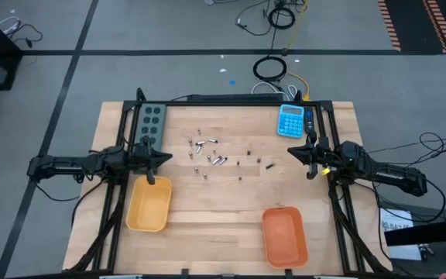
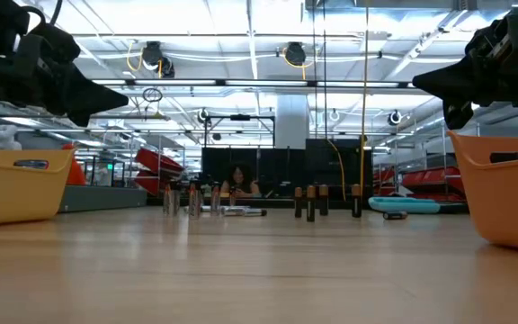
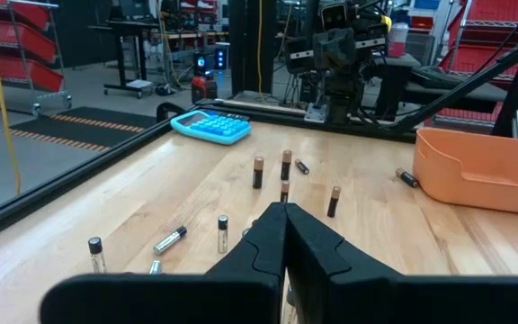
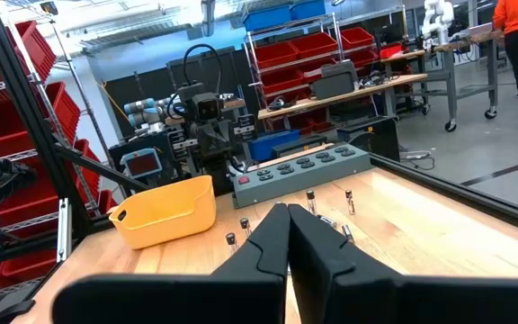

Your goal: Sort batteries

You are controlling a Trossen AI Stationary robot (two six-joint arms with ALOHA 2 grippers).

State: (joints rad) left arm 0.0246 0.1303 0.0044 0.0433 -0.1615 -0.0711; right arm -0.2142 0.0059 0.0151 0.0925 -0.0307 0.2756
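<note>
Both arms' fingers were pinched shut, empty; small silvery and dark cylindrical batteries (image 1: 211,157) stood between them, nearer the left fingers (image 1: 163,157).

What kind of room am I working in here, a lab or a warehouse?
Probably an industrial robotics lab or workshop: red storage bins on metal shelving, another robot arm on a bench beyond the table, and workbenches on an open concrete floor.

The tabletop (image 1: 207,201) is pale, smooth wood with a soft sheen. The yellow tray (image 1: 149,204) and orange tray (image 1: 285,235) look like matt plastic. The lighter batteries (image 1: 207,143) gleam like metal. Both pincers' fingers (image 3: 317,247) are matt black.
</note>
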